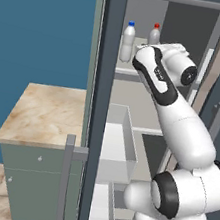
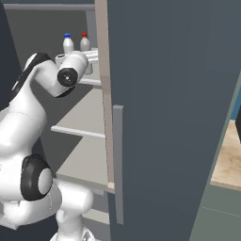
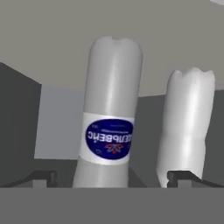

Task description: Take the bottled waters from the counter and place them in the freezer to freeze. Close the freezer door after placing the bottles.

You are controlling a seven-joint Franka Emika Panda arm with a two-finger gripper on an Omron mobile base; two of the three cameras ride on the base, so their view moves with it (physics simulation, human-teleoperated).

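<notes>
- The pincer (image 3: 112, 177) stands open in the hand view: its two dark finger tips rise at about 7 and 5 o'clock with a wide gap, gripping nothing.
- Between the tips stands the nearer bottled water (image 3: 110, 117), seen upside down because the hand is rolled over; whether the tips touch it cannot be told.
- Its label (image 3: 109, 138) is a white band with a dark blue oval, white lettering and a small red and white emblem; the writing is inverted and too blurred to read.
- At 3 o'clock of it, just beside but apart, is the second bottled water (image 3: 187, 124), plain pale plastic on this side, partly behind the right finger tip.
- In the left base view the blue-capped bottle (image 1: 127, 42) and the red-capped bottle (image 1: 154, 36) stand upright side by side on the top white shelf (image 1: 124, 71) of the freezer (image 1: 170, 20).
- A clear drawer (image 1: 119, 146) is pulled out lower down.
- The arm (image 1: 180, 124) reaches up and bends at the wrist in to the top shelf.
- The freezer door (image 2: 174, 117) stands open, its vertical bar handle (image 2: 118, 164) facing the counter.
- The counter (image 1: 45, 114) lies at 9 o'clock of the freezer.
</notes>
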